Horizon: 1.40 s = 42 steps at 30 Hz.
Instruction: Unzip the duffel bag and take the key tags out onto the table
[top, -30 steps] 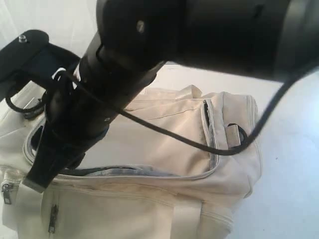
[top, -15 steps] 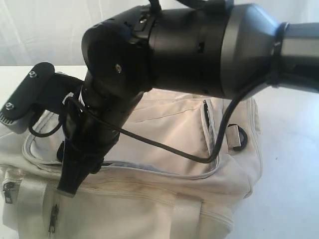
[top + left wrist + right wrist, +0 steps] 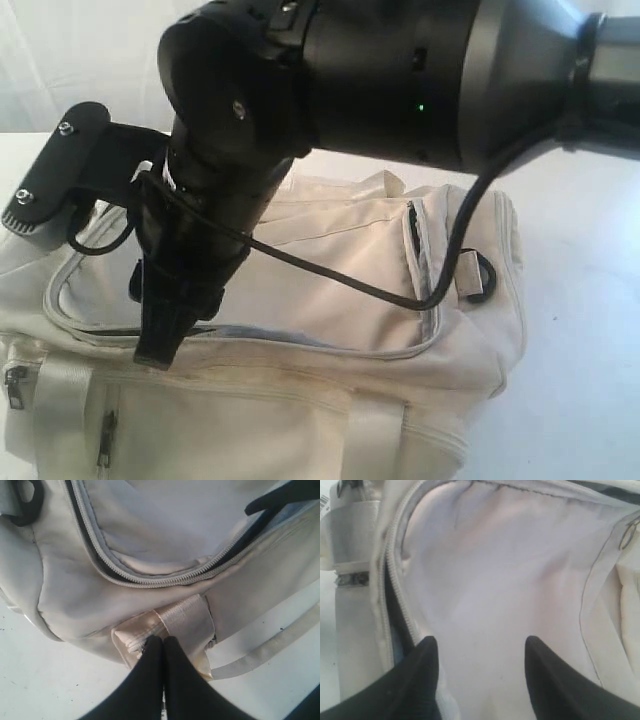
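First, exterior view: shows the soft cream duffel bag [image 3: 330, 300] on the white bench [image 3: 590, 330], right end effector [image 3: 160, 340] at the unzipped edge, probably to reach inside. Left wrist view: finds left end effector [image 3: 162, 642] closed against ribbed webbing strap [image 3: 187, 622], likely steadying the bag. Right wrist view: finds fingers [image 3: 427, 655] wide apart, empty, above the smooth flap [image 3: 495, 570]. No key tags seen; presumably inside.

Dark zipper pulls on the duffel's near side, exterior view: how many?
2. One zipper pull at the duffel bag's lower-left edge; another just right, past the webbing strap. The arm may hide more.
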Tool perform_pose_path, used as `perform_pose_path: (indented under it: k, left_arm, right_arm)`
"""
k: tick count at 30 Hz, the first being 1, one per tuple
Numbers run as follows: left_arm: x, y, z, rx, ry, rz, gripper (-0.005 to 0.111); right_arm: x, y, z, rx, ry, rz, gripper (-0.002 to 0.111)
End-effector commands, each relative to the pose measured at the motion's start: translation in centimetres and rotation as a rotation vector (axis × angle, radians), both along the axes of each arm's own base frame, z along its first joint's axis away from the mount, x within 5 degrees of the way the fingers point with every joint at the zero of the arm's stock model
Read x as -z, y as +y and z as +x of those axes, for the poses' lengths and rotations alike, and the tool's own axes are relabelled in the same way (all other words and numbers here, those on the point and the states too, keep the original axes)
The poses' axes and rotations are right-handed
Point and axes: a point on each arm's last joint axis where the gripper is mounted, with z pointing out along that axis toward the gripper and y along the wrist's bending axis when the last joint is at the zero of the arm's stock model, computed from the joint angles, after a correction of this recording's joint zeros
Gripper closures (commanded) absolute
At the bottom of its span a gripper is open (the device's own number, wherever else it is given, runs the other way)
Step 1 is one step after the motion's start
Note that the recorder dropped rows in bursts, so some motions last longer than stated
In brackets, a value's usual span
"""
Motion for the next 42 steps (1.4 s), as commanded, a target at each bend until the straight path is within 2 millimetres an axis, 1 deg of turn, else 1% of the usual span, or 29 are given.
perform_pose_path:
  k: [1,3,7,10,13,17,19,21,23,24,26,27,28,30,34,37,39,42]
  left_arm:
    - [0.0,-0.2,-0.2,0.002,0.006,-0.024,0.107]
    - [0.0,-0.2,-0.2,0.001,0.004,-0.024,0.107]
    - [0.0,-0.2,-0.2,0.001,0.004,-0.024,0.107]
    - [0.0,-0.2,-0.2,0.001,0.004,-0.028,0.107]
    - [0.0,-0.2,-0.2,0.001,0.004,-0.032,0.107]
    - [0.0,-0.3,-0.2,0.001,0.004,-0.036,0.107]
    - [0.0,-0.3,-0.2,0.001,0.004,-0.039,0.107]
    - [0.0,-0.3,-0.2,0.001,0.004,-0.047,0.107]
    - [-0.1,-0.4,-0.2,0.002,0.004,-0.059,0.107]
    - [-0.1,-0.5,-0.2,0.004,0.001,-0.064,0.107]
    - [-0.2,-0.5,-0.2,0.012,-0.003,-0.069,0.107]
    - [-0.2,-0.5,-0.2,0.013,-0.003,-0.070,0.107]
    - [-0.2,-0.6,-0.2,0.014,-0.003,-0.072,0.107]
    - [-0.2,-0.6,-0.2,0.014,-0.003,-0.072,0.107]
    - [-0.2,-0.7,-0.2,0.024,-0.009,-0.082,0.107]
    - [-0.4,-1.0,0.1,0.031,-0.027,-0.124,0.107]
    - [-0.7,-1.5,0.7,0.060,-0.058,-0.176,0.107]
    - [-0.6,-2.2,2.6,0.089,-0.084,-0.283,0.107]
  right_arm:
    - [0.1,-0.3,-0.1,0.007,0.015,-0.043,0.058]
    - [0.5,-0.4,-0.1,0.009,0.039,-0.069,0.058]
    - [0.7,-0.1,-0.9,0.004,0.139,-0.043,0.058]
    - [1.0,0.2,-1.2,-0.020,0.183,-0.026,0.058]
    - [2.0,0.6,-0.8,-0.033,0.177,-0.048,0.058]
    - [4.1,1.3,0.3,-0.037,0.150,-0.090,0.058]
    - [4.8,1.6,0.7,-0.009,0.135,-0.086,0.060]
    - [4.7,1.5,1.1,0.029,0.107,-0.080,0.066]
    - [4.3,1.3,1.3,0.055,0.074,-0.087,0.076]
    - [3.8,1.0,1.5,0.071,0.044,-0.092,0.084]
    - [3.0,0.4,1.9,0.087,-0.031,-0.129,0.095]
    - [2.2,0.1,2.1,0.108,-0.078,-0.135,0.104]
    - [1.7,-0.1,2.3,0.120,-0.109,-0.138,0.109]
    - [0.4,-0.6,2.7,0.136,-0.186,-0.131,0.108]
    - [-0.4,-0.8,3.4,0.138,-0.261,-0.123,0.108]
    - [-0.4,-1.3,4.8,0.137,-0.324,-0.114,0.108]
    - [-0.7,-2.0,6.1,0.141,-0.377,-0.100,0.108]
    - [-1.2,-3.2,7.8,0.189,-0.413,-0.028,0.108]
